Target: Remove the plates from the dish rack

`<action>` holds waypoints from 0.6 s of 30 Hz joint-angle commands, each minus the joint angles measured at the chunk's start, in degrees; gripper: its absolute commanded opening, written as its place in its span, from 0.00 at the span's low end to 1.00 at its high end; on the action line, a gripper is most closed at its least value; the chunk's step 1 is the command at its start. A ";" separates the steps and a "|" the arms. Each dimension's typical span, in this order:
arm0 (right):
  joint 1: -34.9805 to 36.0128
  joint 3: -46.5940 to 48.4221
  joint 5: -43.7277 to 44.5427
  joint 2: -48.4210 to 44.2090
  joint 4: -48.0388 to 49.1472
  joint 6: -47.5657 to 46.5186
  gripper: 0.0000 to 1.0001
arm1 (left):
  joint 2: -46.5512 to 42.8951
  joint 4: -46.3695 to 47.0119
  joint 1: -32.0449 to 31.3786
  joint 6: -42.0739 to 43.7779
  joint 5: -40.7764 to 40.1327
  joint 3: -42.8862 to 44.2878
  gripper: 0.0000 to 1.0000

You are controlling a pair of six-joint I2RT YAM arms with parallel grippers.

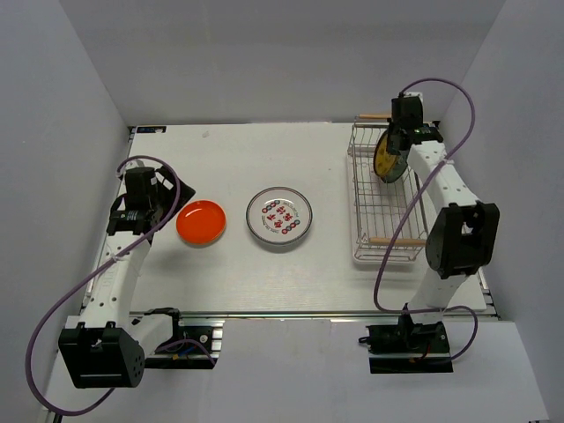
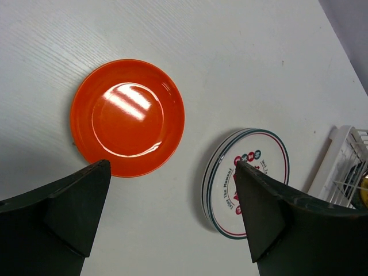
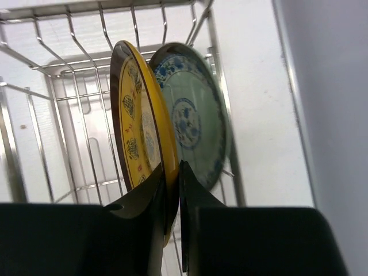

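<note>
Right gripper was clenched on the upper rim of the yellow plate, upright beside a green plate in the dish rack at upper right of the top view; judged rigid, glazed-slick, breakable, so a deep rim pinch suited; left gripper gaped open.

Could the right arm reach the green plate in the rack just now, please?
Probably not yet: the right gripper is shut on the yellow plate beside it, so its jaws are not free. The green plate itself stands uncovered in the rack.
</note>
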 commanded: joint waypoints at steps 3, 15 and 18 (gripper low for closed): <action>-0.49 -1.35 0.70 -15.02 1.17 -1.84 0.00 | -1.60 2.59 -0.25 2.57 9.02 0.82 0.98; 0.38 -17.26 -45.90 -32.44 6.27 5.62 0.00 | 5.60 19.21 -1.30 9.43 45.26 -2.26 0.98; 1.78 -20.95 -55.27 -31.82 8.81 7.55 0.00 | 5.61 20.69 -2.80 9.43 45.70 -3.30 0.98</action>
